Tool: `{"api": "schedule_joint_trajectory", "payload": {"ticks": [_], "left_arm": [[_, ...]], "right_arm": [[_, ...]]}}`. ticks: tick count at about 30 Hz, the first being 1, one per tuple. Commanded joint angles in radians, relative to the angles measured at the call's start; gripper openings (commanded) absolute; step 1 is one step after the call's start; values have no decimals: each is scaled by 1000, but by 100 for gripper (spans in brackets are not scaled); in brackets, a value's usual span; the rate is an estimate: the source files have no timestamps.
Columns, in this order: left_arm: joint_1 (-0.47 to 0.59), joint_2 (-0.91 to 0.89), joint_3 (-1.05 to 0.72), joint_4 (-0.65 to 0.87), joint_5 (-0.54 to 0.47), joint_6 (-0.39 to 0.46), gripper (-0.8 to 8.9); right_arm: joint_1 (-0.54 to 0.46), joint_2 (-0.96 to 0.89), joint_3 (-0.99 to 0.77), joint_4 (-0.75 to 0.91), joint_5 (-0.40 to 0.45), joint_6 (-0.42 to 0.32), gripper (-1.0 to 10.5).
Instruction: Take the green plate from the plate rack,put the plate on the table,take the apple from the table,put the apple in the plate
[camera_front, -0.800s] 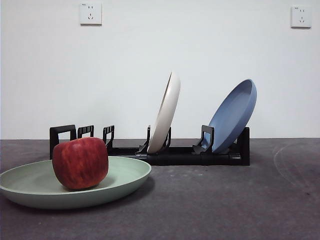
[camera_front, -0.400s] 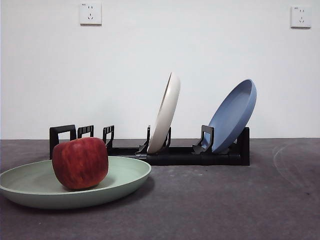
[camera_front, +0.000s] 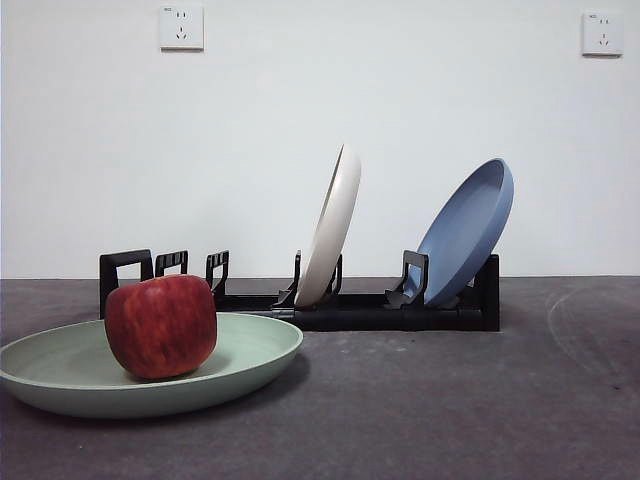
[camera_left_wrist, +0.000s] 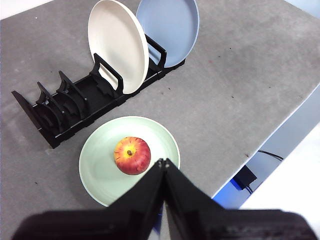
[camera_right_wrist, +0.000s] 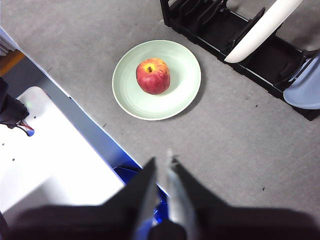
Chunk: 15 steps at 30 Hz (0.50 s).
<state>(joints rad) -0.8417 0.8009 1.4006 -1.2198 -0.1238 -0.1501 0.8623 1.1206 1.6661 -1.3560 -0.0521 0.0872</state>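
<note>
The green plate (camera_front: 150, 375) (camera_left_wrist: 100, 160) (camera_right_wrist: 172, 95) lies flat on the grey table (camera_front: 450, 400), in front of the black plate rack (camera_front: 350, 305) (camera_left_wrist: 65, 107) (camera_right_wrist: 235, 42). The red apple (camera_front: 161, 326) (camera_left_wrist: 132, 155) (camera_right_wrist: 153, 75) sits upright in the middle of the plate. My left gripper (camera_left_wrist: 163, 163) is shut and empty, high above the plate's near rim. My right gripper (camera_right_wrist: 161, 161) is also shut and empty, high above the table edge, well away from the plate. Neither gripper shows in the front view.
A cream-white plate (camera_front: 332, 225) (camera_left_wrist: 117, 45) and a blue plate (camera_front: 468, 230) (camera_left_wrist: 170, 27) lean in the rack's slots. The table edge (camera_left_wrist: 270, 140) (camera_right_wrist: 75, 100) runs close to the green plate, with a white surface and cables beyond it.
</note>
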Motion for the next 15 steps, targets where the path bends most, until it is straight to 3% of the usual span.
{"api": "schedule_joint_trajectory", "payload": {"ticks": [1, 15], "left_arm": [[-2, -2, 0, 2, 0, -3, -8], [-2, 51, 0, 3, -7, -3, -4]], "right_arm": [[0, 0, -3, -23, 1, -7, -6], [0, 2, -3, -23, 27, -9, 0]]}}
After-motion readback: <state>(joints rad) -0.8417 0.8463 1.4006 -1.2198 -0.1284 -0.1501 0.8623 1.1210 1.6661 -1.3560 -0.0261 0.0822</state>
